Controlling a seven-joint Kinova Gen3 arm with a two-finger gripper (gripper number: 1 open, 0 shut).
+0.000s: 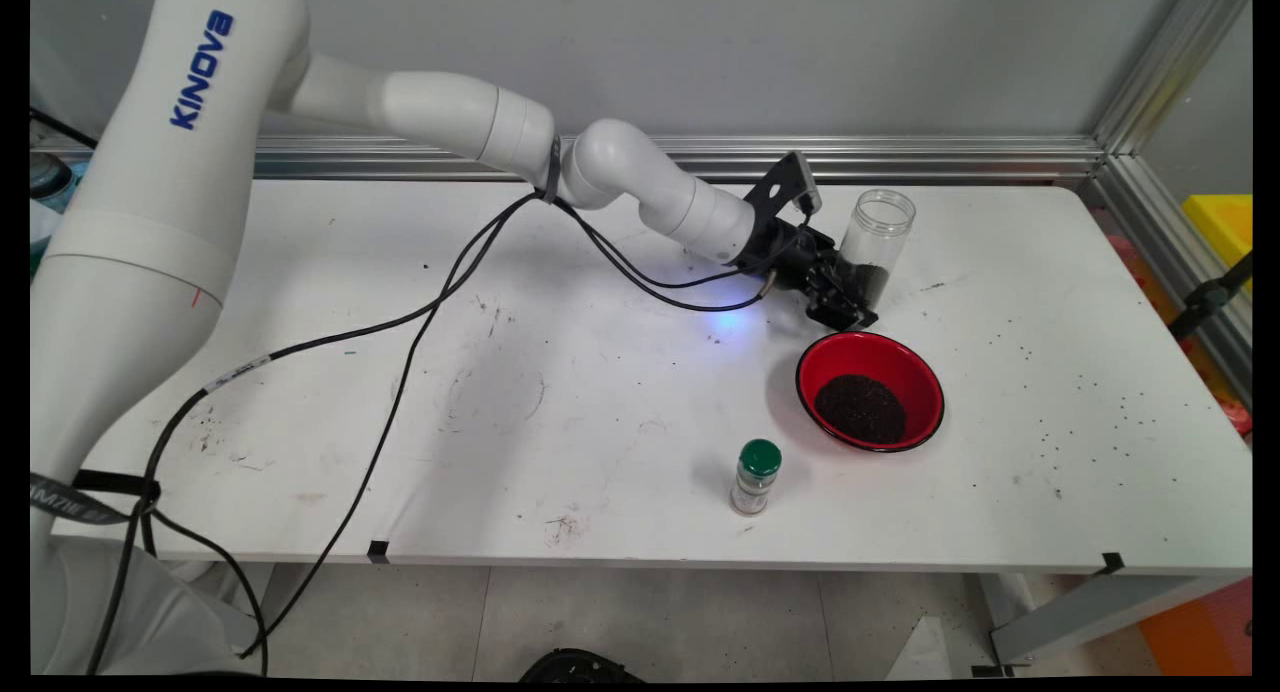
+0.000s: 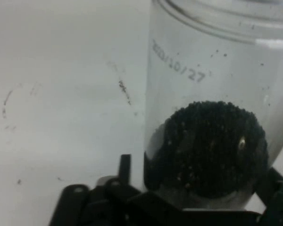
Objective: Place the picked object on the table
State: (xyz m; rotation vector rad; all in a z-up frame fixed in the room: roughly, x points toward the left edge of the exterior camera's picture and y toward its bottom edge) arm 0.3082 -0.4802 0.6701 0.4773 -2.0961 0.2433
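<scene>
Gripper (image 1: 848, 294) at clear jar (image 1: 873, 244), table's 1 o'clock; jar upright, long axis vertical, dark granules in lower part; fingers (image 2: 125, 165) flank jar base, apparently clamped on it, though contact partly hidden; red bowl (image 1: 870, 390) of granules just beside at gripper's 5 o'clock; green-capped shaker (image 1: 756, 476) at 7 o'clock, well apart.

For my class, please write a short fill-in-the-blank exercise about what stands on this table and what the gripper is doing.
1. The gripper is at a clear jar partly filled with ____ grains.
2. The bowl holding dark grains is ____ in colour.
3. The small bottle near the table's front edge has a ____ cap.
4. The clear jar has no ____ on it.

Missing words: dark; red; green; lid
</scene>
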